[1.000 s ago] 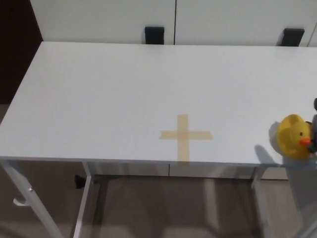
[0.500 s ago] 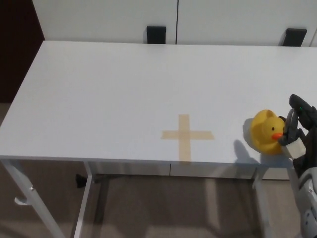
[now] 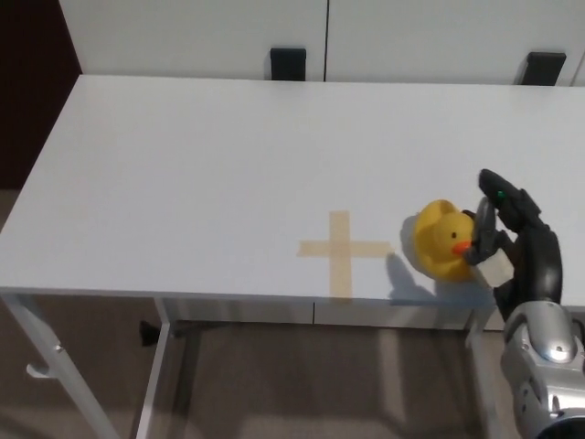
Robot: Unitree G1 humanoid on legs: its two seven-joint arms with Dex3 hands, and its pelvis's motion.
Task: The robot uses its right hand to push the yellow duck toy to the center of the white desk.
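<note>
The yellow duck toy (image 3: 441, 240) stands on the white desk (image 3: 228, 165) near its front edge, a little right of a tan tape cross (image 3: 343, 250). Its orange beak points right. My right hand (image 3: 512, 242) is pressed against the duck's right side, black fingers (image 3: 501, 190) spread apart and holding nothing. The silver forearm (image 3: 544, 366) rises from the bottom right corner. My left hand does not show.
Two black brackets (image 3: 287, 64) (image 3: 543, 67) sit behind the desk's far edge against white cabinet doors. The desk's white legs (image 3: 55, 366) and a brown floor show below the front edge. A dark panel (image 3: 32, 82) fills the upper left.
My right hand has come in from the right edge and moved left, pushing the duck leftward along the front edge toward the tape cross.
</note>
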